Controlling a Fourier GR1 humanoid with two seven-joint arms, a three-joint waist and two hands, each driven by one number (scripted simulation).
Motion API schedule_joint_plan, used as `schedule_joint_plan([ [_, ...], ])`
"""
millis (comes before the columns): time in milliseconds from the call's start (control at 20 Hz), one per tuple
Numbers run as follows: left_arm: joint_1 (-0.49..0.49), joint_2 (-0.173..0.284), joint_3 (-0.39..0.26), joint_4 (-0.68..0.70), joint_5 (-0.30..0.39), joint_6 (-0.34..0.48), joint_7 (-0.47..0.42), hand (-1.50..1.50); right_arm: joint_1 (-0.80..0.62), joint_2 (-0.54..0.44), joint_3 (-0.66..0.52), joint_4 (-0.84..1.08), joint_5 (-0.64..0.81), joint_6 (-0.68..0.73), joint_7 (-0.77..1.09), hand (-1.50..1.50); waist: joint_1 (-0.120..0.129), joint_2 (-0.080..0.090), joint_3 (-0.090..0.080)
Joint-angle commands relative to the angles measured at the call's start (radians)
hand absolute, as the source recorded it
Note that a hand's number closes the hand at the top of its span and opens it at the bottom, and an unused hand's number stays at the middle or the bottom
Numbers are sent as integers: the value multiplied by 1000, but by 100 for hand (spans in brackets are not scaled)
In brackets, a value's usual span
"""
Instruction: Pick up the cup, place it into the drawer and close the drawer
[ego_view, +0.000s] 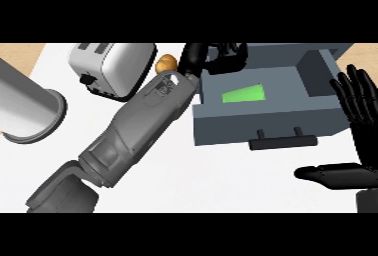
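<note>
You look down on a white counter (221, 175) with a pale wooden strip along its far edge; a silver toaster (111, 65) stands at the back, a grey cylindrical pot (26, 107) at the left

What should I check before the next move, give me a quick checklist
1. Cup inside the drawer: ok, it lies on the drawer floor.
2. Drawer closed: not ok, it stands open.
3. Left hand clear of the drawer: not ok, it is over the back left corner.
4. Left hand let go of the cup: ok, the cup lies apart from it.
5. Right hand out of the way: cannot tell, it rests open beside the drawer's right wall.
6. Drawer handle free: ok.
</note>
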Motion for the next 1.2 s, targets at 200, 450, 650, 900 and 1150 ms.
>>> schedule_joint_plan([
  [200,20,0,-186,30,26,48,41,-150,10,8,10,-26,0,-1,14,-150,-19,4,0],
  [450,61,0,-278,-40,51,157,43,-150,-25,-26,-29,0,-45,25,26,-150,-13,3,0],
  [650,8,0,-220,-23,100,143,-29,-150,-13,37,24,-16,-110,53,10,-150,-18,6,0],
  [900,-21,0,-151,-92,145,140,-67,-150,39,-55,-51,-66,-264,168,69,150,22,-9,-1],
  [1150,-15,21,-107,-77,144,110,-82,-150,44,-129,-19,-110,-141,219,39,150,52,-11,-1],
])
